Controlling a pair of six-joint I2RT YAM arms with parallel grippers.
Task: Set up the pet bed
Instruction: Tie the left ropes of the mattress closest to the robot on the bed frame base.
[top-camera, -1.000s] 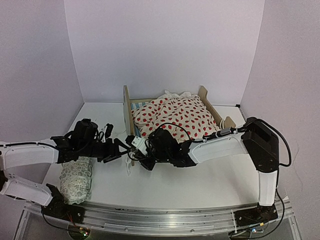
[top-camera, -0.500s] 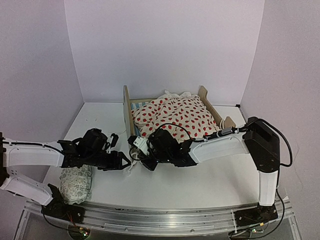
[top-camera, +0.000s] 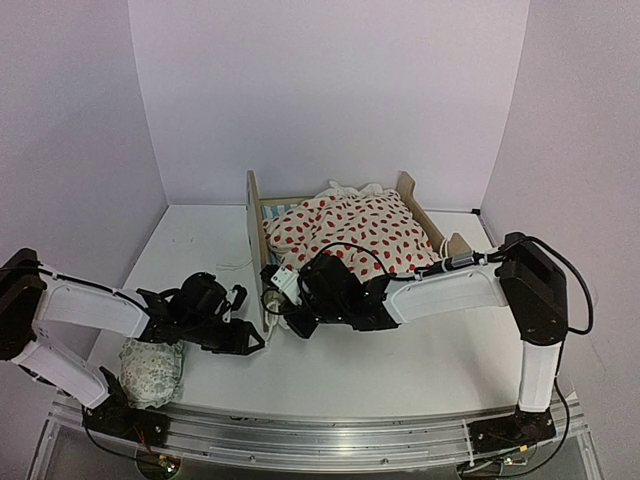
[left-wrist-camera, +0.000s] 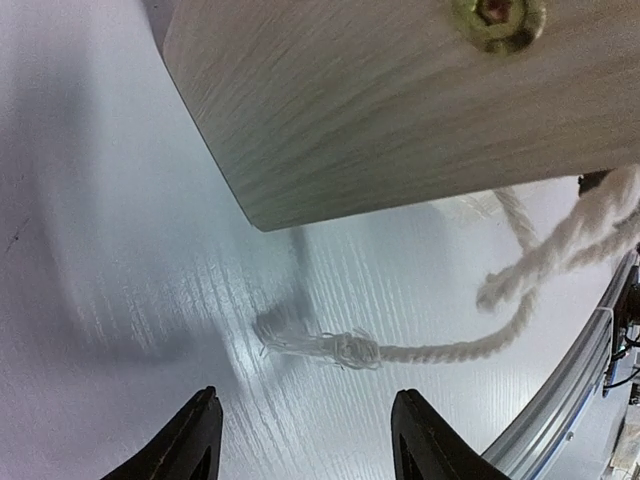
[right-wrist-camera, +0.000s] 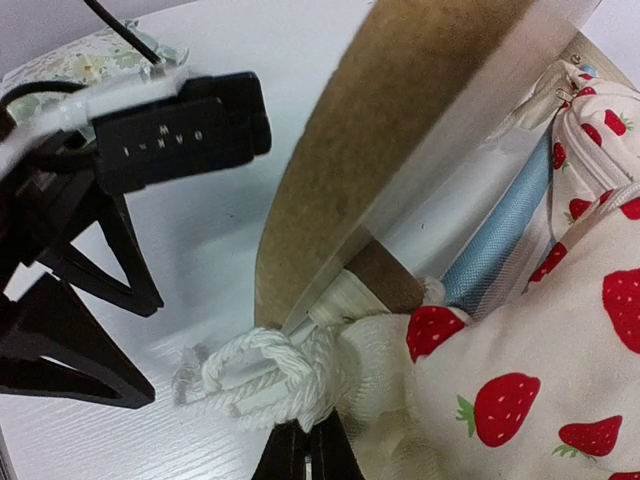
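Note:
The pet bed (top-camera: 254, 235) stands at the back centre, its rounded plywood headboard (left-wrist-camera: 400, 110) on the left. A cream strawberry-print blanket (top-camera: 350, 235) is heaped on it, and a strip of blue mattress (right-wrist-camera: 500, 240) shows beneath. My right gripper (right-wrist-camera: 305, 450) is shut on a knotted white cord (right-wrist-camera: 265, 375) at the headboard's near corner. The cord's frayed end (left-wrist-camera: 340, 350) lies on the table just ahead of my open left gripper (left-wrist-camera: 305, 440), with nothing between the fingers. In the top view the left gripper (top-camera: 252, 342) sits close to the right gripper (top-camera: 276, 318).
A small green-patterned pillow (top-camera: 152, 372) lies at the near left beside the left arm. The metal rail (top-camera: 330, 432) runs along the table's near edge. White walls close in the back and sides.
My left arm has moved lower, bringing its gripper up to the headboard's near corner and the cord's end, jaws slightly narrower. The right gripper has barely moved, still holding the cord.

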